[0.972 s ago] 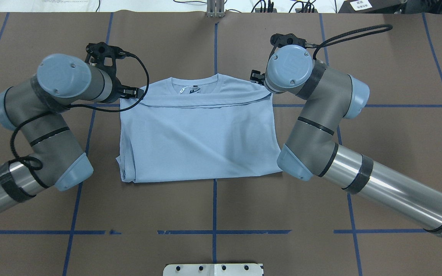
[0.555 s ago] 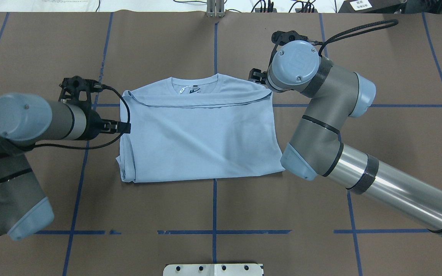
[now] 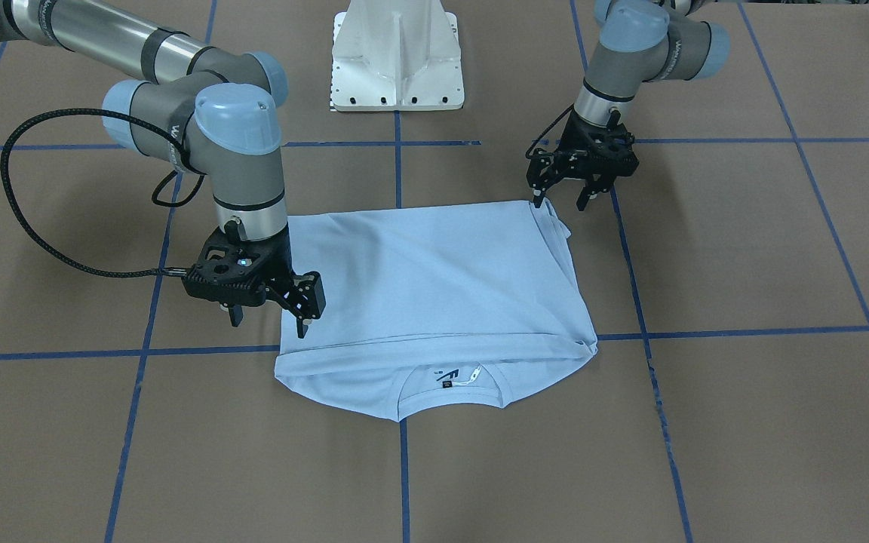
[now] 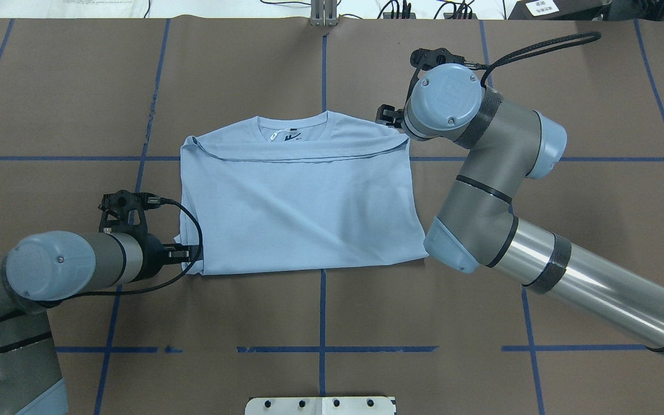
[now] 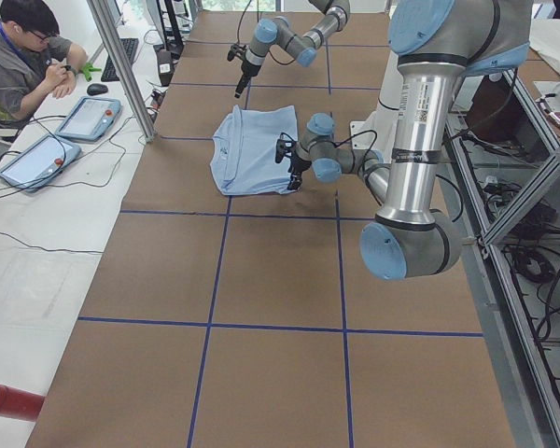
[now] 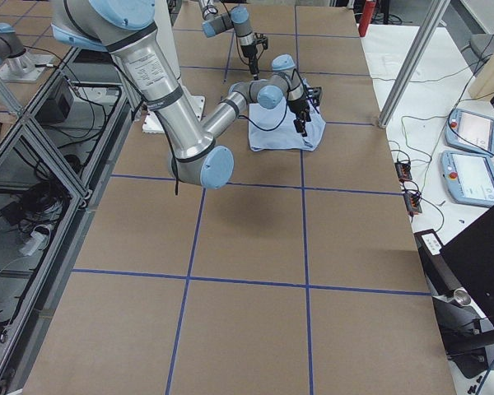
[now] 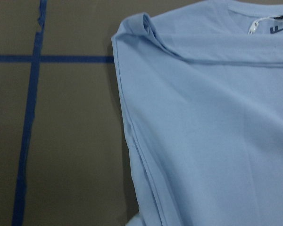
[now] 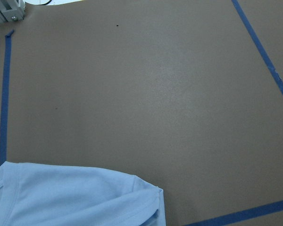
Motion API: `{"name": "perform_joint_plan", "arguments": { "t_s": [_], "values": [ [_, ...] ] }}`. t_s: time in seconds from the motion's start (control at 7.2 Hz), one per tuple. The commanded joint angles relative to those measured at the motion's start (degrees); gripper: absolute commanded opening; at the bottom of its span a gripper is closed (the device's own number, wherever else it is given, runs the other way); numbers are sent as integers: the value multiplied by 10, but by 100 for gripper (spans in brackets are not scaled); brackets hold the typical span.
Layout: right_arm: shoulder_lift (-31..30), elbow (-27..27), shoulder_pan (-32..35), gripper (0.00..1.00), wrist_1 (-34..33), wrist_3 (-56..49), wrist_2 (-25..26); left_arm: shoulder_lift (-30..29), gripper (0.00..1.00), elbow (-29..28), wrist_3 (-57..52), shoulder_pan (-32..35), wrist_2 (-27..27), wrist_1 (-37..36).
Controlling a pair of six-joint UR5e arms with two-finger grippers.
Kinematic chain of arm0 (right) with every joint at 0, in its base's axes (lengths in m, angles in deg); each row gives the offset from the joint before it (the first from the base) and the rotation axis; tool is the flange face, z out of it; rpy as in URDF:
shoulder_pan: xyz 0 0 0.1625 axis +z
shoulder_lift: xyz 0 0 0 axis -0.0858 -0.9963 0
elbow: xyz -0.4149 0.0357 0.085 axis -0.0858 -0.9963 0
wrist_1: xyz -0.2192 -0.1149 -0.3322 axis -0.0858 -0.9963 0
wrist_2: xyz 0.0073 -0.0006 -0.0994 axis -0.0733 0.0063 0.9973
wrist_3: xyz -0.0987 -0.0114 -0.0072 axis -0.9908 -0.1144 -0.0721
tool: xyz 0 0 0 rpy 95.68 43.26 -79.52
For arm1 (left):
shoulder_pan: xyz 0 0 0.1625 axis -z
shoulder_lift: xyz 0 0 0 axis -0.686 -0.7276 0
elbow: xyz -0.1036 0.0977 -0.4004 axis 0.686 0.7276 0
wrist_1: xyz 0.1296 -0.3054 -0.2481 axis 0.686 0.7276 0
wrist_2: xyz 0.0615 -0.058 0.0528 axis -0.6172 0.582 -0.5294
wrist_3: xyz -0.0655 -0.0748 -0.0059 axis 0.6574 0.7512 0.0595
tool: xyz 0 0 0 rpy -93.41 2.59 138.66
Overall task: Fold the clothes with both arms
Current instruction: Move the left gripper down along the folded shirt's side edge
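Lying flat on the brown paper-covered table (image 3: 744,422), the light blue short-sleeved cotton T-shirt (image 3: 434,279) sits a little way out from the white metal pedestal base (image 3: 397,60) and is roughly centred on it. Its round collar (image 3: 451,394) with the small inner label (image 3: 446,383) faces away from the pedestal. The lower half is doubled up over the body, and its edge stops just short of the collar, so one fold looks done and the garment is a wide rectangle.

The black two-finger left gripper (image 3: 559,202) hangs at the shirt corner nearest the pedestal on the robot's left side. Its fingers are spread and grasp nothing, and one tip is just over the bunched cloth there. The black two-finger right gripper (image 3: 270,326) is at the opposite side edge, toward the end far from the pedestal. Its jaws are also released and empty, with one finger beside the hem and the other over bare paper.

The step in hand appears to be lining up for the next fold, probably narrowing the rectangle. That calls for each gripper to settle on its chosen corner, drop until a fingertip slides under every layer, and close firmly before lifting. The stacked edge on the left side is loose and wavy, so a shallow pinch could catch only the top layer.
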Motion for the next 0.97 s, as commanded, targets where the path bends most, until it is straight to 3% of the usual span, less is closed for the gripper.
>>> {"name": "perform_joint_plan", "arguments": {
  "t_s": [0.0, 0.83],
  "values": [
    [-2, 0, -1, 100, 0, 0, 0, 0, 53, -2, 19, -20, -8, 1],
    [-2, 1, -3, 100, 0, 4, 1, -5, 49, -17, 15, -21, -7, 1]
  ]
}}
